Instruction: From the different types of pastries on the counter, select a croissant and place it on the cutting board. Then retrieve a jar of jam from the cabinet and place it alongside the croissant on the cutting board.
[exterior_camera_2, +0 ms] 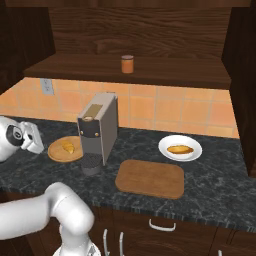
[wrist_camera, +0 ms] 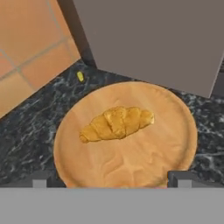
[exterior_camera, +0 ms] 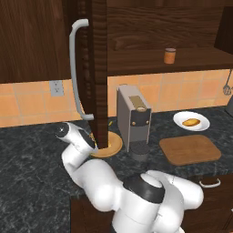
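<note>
- My gripper [wrist_camera: 109,177] is spread wide, with nothing between the two tips.
- I am on the first step: getting the croissant [wrist_camera: 117,124]. I have not grabbed it yet.
- The croissant lies just in front of my tips, in the middle of a round light wooden disc [wrist_camera: 162,153]. It lies a bit slanted across my view, one pointy end near my left tip and the fat end further off to the right.
- The disc sits on the dark counter [wrist_camera: 26,144]. Right behind the disc stands the grey coffee machine [wrist_camera: 157,39], very close to it.
- I think the next move is to go down over the croissant, so one tip sits on each long side, and then squeeze softly. I need to turn my hand about a quarter turn for that. I should not bump the coffee machine or push the disc.
- After that, the croissant has to go to the cutting board [exterior_camera_2: 150,178]. It is well off to my right, on the other side of the coffee machine, and nothing lies on it.
- Near the board is a white plate [exterior_camera_2: 194,145] with another pastry [exterior_camera_2: 179,149] on it. That one looks rounder, so I leave it.
- The jar of jam [exterior_camera_2: 127,64] waits on the shelf in the open cabinet [exterior_camera: 93,63], high above the counter. That step comes later.
- I cannot read any words or brand names. The jar and the machine are too small or plain to tell.
</note>
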